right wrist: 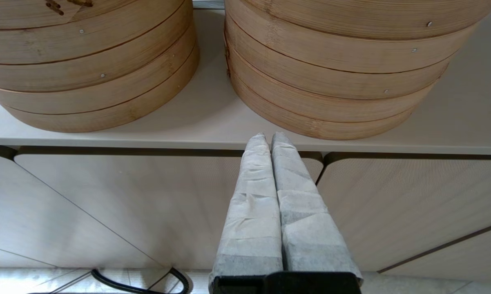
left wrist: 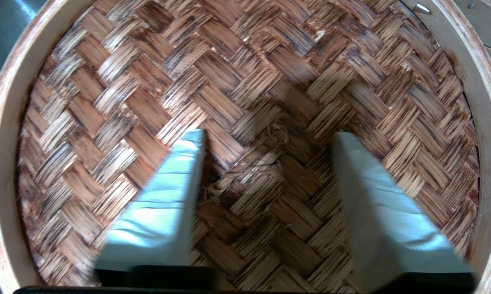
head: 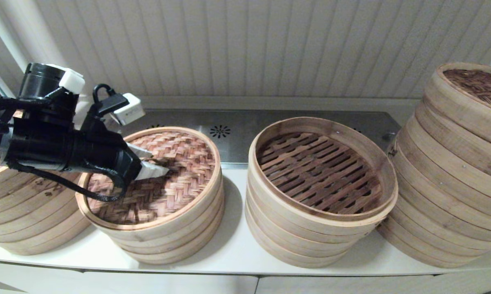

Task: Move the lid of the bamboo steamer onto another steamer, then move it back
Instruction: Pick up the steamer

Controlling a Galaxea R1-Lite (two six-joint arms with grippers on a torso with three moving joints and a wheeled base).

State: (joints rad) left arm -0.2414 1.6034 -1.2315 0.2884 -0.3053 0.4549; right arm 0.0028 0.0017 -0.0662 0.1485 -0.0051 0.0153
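The bamboo steamer lid [head: 180, 179], round with a woven brown top, sits on the left-middle steamer stack [head: 176, 232]. My left gripper [head: 159, 163] reaches down onto the lid's middle. In the left wrist view the lid [left wrist: 270, 61] fills the frame, and the left gripper [left wrist: 268, 134] stands open with its two pale fingers on either side of the twine handle [left wrist: 245, 167]. The other steamer [head: 311, 228], uncovered with its slatted floor showing, stands to the right. My right gripper [right wrist: 268, 136] is shut and empty, low in front of the counter's edge.
A tall leaning steamer stack [head: 454, 163] stands at the far right and another stack [head: 21, 212] at the far left. All rest on a white counter [head: 237, 245]. A steel panel [head: 237, 122] and a ribbed wall lie behind, and cabinet doors [right wrist: 106, 204] below.
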